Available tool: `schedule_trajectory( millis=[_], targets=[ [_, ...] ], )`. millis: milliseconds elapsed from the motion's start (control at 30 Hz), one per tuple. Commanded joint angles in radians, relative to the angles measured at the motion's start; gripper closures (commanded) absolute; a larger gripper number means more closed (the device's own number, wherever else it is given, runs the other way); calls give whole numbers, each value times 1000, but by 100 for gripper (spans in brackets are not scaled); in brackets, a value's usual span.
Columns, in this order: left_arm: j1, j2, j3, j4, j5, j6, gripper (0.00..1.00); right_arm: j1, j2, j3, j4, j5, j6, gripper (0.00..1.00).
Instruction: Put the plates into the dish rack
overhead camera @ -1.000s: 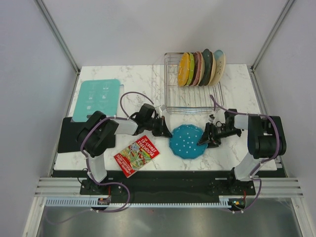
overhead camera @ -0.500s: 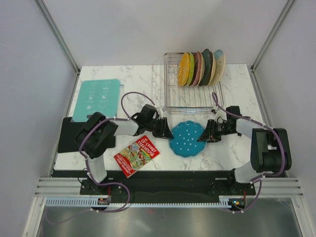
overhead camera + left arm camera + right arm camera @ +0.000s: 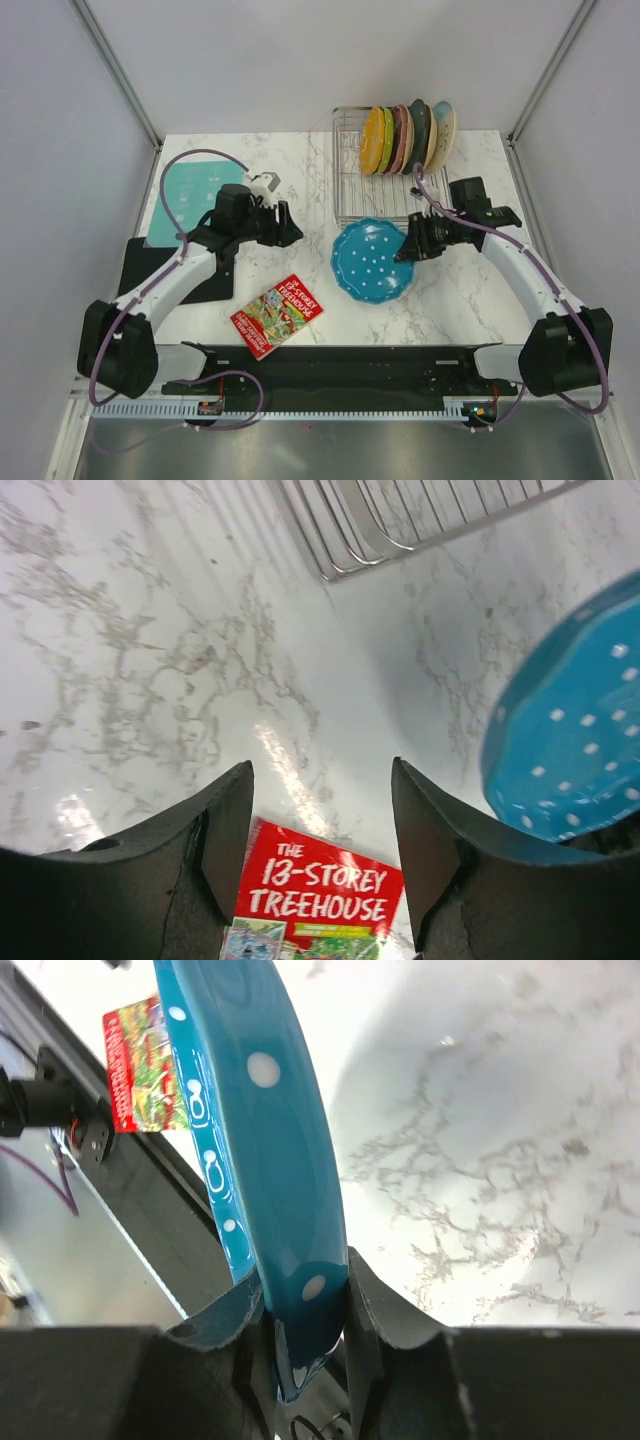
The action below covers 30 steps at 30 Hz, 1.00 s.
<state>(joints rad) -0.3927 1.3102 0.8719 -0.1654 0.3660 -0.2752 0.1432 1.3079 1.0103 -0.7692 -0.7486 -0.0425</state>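
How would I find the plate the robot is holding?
Find the silver wire dish rack at the back of the white marble table. Just in front of it, the right gripper pinches the rim of a blue scalloped plate with white dots. It's the only plate outside the rack.
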Motion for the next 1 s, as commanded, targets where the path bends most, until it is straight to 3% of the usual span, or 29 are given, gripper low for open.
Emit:
schedule_trajectory(
  millis=[0,100,267,367,533,733,967],
  targets=[
    [3,-92,-33,-71,-81,166,36,151,-75,190,-39,-17,4,100],
    [8,-112,-31,-57,-165,125,31,188,-18,353,19,75,84,100],
    [41,-141,-16,-49,-295,108,13,190,143,692,91,265,141,100],
    [46,-150,-19,-49,-357,151,11,190,267,870,166,369,162,100],
    [57,-180,-60,-39,-343,127,11,234,503,1189,211,739,237,100],
    [64,-221,-103,-34,-309,110,12,329,681,1347,283,1248,256,100],
    [75,-220,-113,-29,-311,113,12,397,804,1381,390,1515,185,100]
  ],
)
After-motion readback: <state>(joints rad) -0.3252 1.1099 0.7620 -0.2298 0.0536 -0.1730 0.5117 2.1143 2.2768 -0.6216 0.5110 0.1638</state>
